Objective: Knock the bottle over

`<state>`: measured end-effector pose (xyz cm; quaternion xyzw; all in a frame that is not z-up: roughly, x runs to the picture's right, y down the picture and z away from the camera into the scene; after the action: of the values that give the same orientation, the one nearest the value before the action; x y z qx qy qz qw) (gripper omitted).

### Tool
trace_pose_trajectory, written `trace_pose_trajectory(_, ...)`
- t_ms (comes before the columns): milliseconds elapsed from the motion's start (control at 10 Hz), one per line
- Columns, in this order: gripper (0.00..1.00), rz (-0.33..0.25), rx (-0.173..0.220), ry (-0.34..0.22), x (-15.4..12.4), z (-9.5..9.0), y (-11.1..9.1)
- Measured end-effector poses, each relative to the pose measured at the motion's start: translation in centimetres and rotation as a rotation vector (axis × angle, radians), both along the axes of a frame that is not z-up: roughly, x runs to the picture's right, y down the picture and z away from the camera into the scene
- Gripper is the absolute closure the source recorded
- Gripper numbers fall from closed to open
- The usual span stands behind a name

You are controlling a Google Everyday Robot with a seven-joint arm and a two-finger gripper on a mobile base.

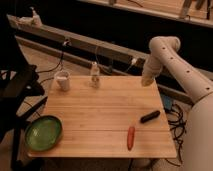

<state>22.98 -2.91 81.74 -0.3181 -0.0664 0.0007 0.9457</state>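
Bottle (pixel 94 76) stands upright at the surface's (pixel 100 117) far edge, well left of the hand (pixel 146 81) at the far-right corner; I cannot tell the hand's state.

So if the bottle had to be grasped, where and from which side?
Likely around its mid-body, below the cap, approached level from picture-right. The bottle stands upright and slim near the far edge of the table. The mug sits to its picture-left, and the end effector hangs by the far right corner, on that side.
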Motion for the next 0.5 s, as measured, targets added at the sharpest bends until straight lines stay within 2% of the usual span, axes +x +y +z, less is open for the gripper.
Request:
trace_pose_trajectory(100,0.82,0.001,0.0,-0.005,-1.5,0.0,0.1)
trace_pose_trajectory(200,0.93,0.009,0.044,-0.021,-2.4,-0.1,-0.1)
trace_pose_trajectory(300,0.99,0.032,0.103,-0.045,-2.7,-0.1,-0.7)
trace_pose_trajectory(400,1.0,0.049,0.155,-0.072,-3.1,0.1,-1.4)
trace_pose_trajectory(500,1.0,0.058,0.186,-0.096,-4.1,0.3,-2.0)
